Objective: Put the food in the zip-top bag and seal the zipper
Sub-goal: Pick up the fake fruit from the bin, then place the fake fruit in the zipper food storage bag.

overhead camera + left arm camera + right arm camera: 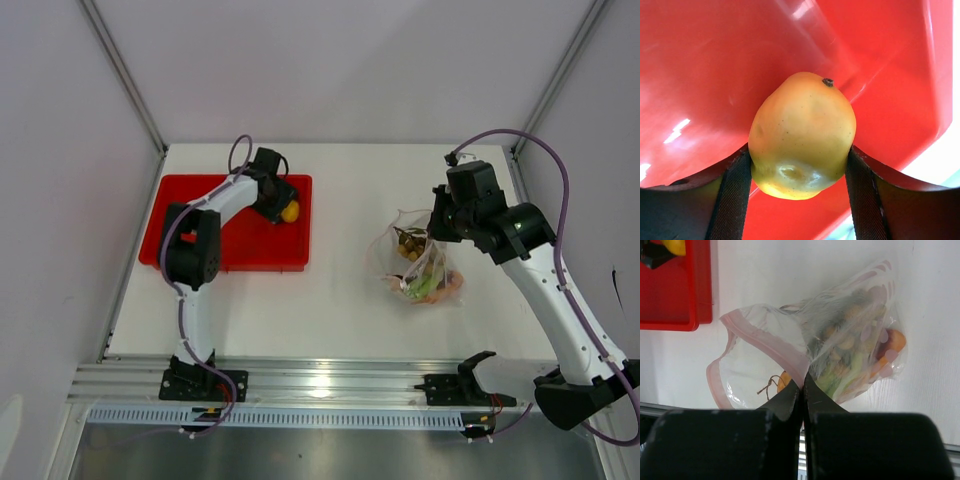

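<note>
My left gripper (283,206) is shut on the small yellow-orange fruit (802,134) over the red tray (180,215); the fruit (290,211) sits between both pads (732,200). My right gripper (803,382) is shut on the pink-red zipper strip (790,352) of the clear zip-top bag (840,347), holding its mouth open toward the tray. Inside the bag I see green-white stalks (842,372), tan berries (409,243) and an orange piece (895,340). The bag (420,262) hangs above the white table right of centre.
The red tray's right edge (700,285) lies left of the bag's open mouth. The white table (340,300) is bounded by side walls and a metal rail (330,385) at the near edge.
</note>
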